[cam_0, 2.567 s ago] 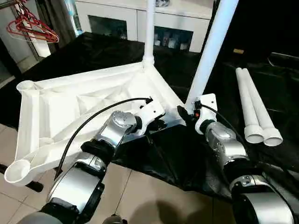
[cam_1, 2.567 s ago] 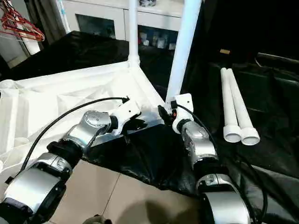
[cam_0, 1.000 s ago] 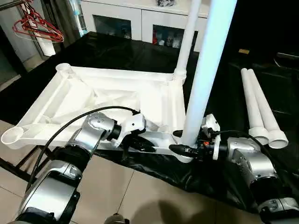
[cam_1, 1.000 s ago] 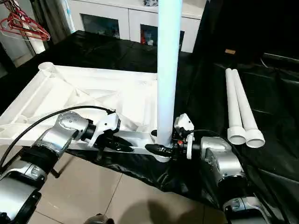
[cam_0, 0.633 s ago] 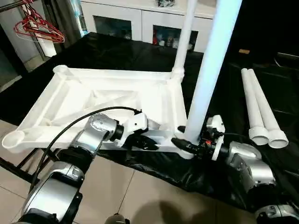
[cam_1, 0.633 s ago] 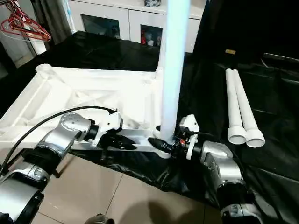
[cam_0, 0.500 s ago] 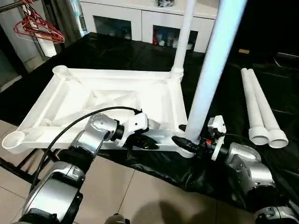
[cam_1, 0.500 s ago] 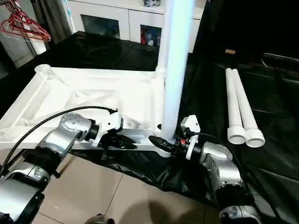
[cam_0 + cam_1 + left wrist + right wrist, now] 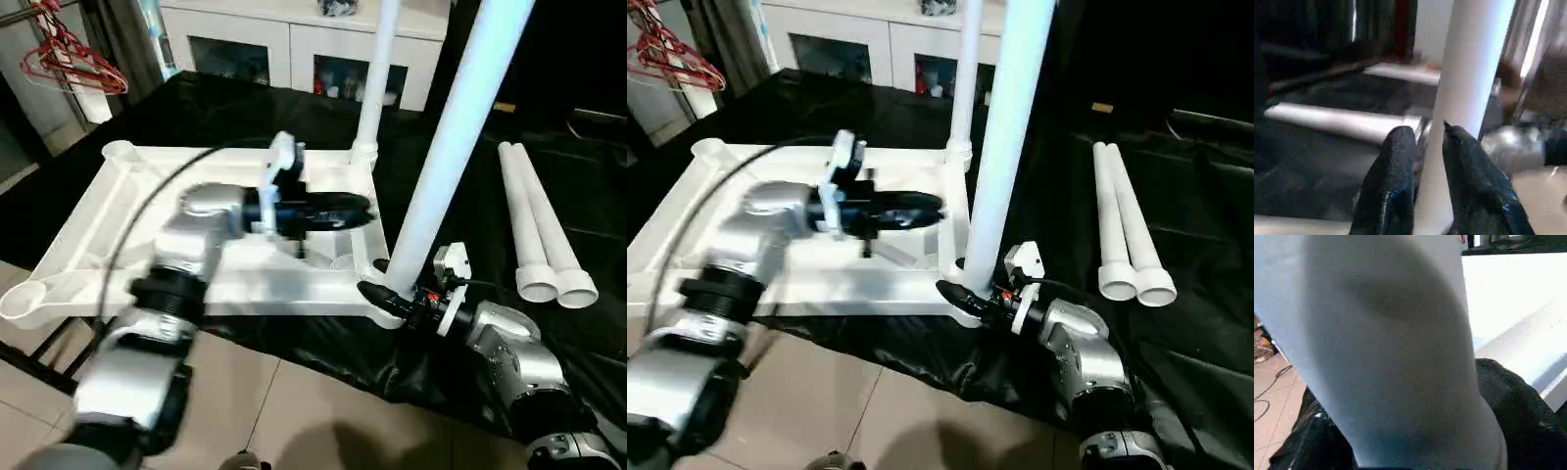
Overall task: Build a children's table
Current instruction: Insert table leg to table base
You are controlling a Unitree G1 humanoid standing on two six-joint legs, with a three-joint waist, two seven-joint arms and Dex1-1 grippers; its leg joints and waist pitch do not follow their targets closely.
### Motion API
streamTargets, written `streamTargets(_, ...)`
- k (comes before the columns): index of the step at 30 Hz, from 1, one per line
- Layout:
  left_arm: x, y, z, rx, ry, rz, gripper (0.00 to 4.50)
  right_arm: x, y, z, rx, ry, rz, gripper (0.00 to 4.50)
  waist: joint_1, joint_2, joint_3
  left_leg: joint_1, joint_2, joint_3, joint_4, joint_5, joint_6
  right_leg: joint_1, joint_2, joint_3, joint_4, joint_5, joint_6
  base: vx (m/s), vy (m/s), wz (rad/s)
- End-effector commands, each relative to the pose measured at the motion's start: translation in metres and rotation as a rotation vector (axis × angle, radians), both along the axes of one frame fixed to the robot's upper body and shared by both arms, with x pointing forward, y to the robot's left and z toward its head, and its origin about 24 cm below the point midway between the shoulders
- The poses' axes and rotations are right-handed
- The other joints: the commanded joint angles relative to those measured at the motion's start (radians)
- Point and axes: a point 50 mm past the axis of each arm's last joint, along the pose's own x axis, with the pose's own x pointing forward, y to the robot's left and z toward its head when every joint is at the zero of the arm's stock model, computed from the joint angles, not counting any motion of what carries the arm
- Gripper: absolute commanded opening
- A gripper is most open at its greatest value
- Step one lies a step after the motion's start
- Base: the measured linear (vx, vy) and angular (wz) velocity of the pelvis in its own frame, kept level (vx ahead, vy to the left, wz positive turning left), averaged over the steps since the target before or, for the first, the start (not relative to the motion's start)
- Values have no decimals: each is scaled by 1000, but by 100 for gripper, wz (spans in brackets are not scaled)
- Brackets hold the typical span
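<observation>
The table top (image 9: 196,206) is seen lying upside down, ribbed underside up, on a black-covered tabletop (image 9: 235,108). Two legs are stood upright in corner sockets: the far leg (image 9: 377,69) at the far right corner and the near leg (image 9: 446,147) at the near right corner, the latter tilted slightly. Two spare legs (image 9: 537,220) are laid side by side, touching, on the black cover to the right, well apart from the top.

The base of the near leg is gripped by the right gripper (image 9: 384,294), its jaws set around the tube where it meets the socket, just as half a second before. The left gripper (image 9: 355,209) has been lifted off the near edge of the top, where it was closed earlier, and is now held above the underside, pointing towards the near leg; in the left wrist view its fingers (image 9: 1396,171) are parted by a narrow gap, with nothing held between them.

A white cabinet (image 9: 294,44) is seen behind, and red hangers (image 9: 69,59) at the far left.
</observation>
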Motion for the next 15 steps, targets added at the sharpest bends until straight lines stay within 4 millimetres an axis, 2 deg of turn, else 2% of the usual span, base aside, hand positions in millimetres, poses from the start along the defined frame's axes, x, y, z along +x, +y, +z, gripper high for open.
streamTargets(1, -2, -6, 13, -47, -8, -25, 155, -5, 5, -12, -13, 61, 24, 295, 2, -9, -68, 2, 47, -22, -64, -163, 81, 60, -77, 53, -75, -197, -236, 0, 0, 0)
streamTargets(2, -2, -7, 13, -49, -6, -30, 155, -5, 5, -12, -13, 61, 24, 295, 2, -9, -68, 4, 47, -22, -64, -164, 81, 59, -77, 53, -76, -203, -234, 0, 0, 0)
streamTargets(3, -4, -11, 14, -58, 4, -52, 184, -5, 5, -12, -14, 61, 25, 295, 1, -9, -67, 5, 48, -21, -64, -167, 82, 57, -76, 54, -78, -214, -233, 0, 0, 0)
streamTargets(6, -9, -20, 18, -84, 20, -89, 192, -4, 5, -11, -16, 62, 30, 295, 0, -7, -66, 7, 49, -22, -66, -173, 82, 56, -73, 53, -80, -232, -230, 0, 0, 0)
streamTargets(7, -10, -23, 20, -105, 28, -104, 214, -4, 5, -11, -16, 63, 32, 295, -1, -7, -66, 8, 49, -21, -65, -177, 80, 55, -73, 53, -81, -236, -230, 0, 0, 0)
streamTargets(11, -13, -27, 23, -132, 56, -138, 237, -3, 4, -10, -19, 66, 33, 294, -3, -9, -66, 6, 47, -21, -65, -176, 82, 57, -72, 53, -82, -240, -225, 0, 0, 0)
streamTargets(12, -13, -27, 23, -132, 60, -147, 259, -3, 4, -10, -19, 67, 33, 294, -2, -9, -67, 6, 47, -21, -64, -169, 83, 58, -72, 53, -81, -237, -223, 0, 0, 0)
streamTargets(15, -17, -28, 22, -109, 56, -165, 279, -2, 3, -11, -24, 72, 37, 294, -4, -9, -67, 6, 48, -22, -65, -162, 89, 56, -70, 53, -79, -221, -224, 0, 0, 0)
